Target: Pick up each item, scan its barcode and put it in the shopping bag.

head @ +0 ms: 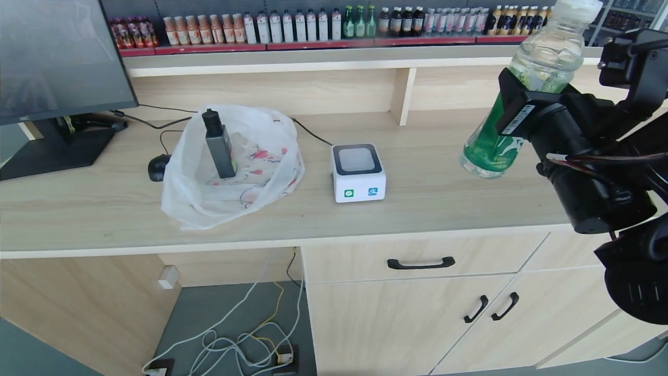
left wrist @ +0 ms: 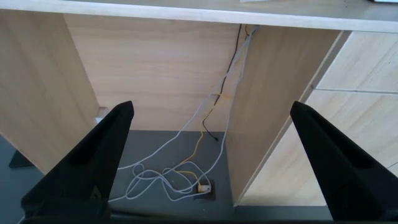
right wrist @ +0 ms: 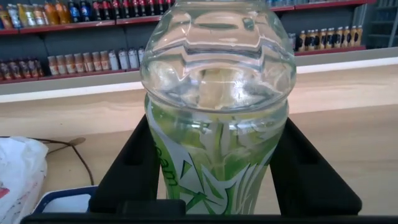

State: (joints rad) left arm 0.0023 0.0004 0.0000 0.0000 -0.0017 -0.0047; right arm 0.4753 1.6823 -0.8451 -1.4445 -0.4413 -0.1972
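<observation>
Head view: the right pincer [head: 527,96] pinches a water bottle [head: 490,143] with a green label. The bottle is tilted and held in the air above the right end of the counter [head: 443,198]. A white shopping bag [head: 271,156] sits open toward the counter's left end, with a dark grey bottle [head: 218,143] upright inside. The white scanner [head: 358,172] is mid-counter, apart from the bag.

Left wrist view: I see the left pincer [left wrist: 211,165] spread wide, facing the space under the counter, with cables [left wrist: 180,180] on the floor there.

Right wrist view: the fingers press both sides of the water bottle. The bag and scanner are on the counter beyond it.
</observation>
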